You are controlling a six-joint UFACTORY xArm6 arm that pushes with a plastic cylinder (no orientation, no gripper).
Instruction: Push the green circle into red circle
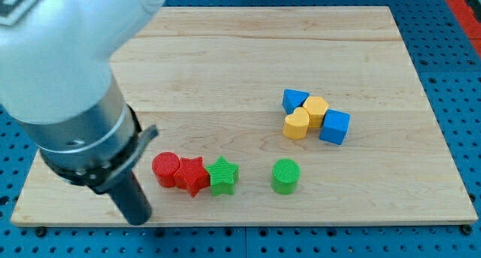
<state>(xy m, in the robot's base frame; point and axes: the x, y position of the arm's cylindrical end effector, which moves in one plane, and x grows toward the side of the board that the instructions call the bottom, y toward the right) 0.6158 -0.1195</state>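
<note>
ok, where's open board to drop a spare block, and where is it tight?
Free: the whole top half above the blue and yellow cluster, and the strip between the green circle and the board's right edge. Tight: the bottom-left row, where red circle, red star and green star touch, with my tip just left of them.

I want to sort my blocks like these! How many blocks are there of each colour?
Red: 2, a circle and a star
Green: 2, a star and a circle
Blue: 2
Yellow: 2
Total: 8
</note>
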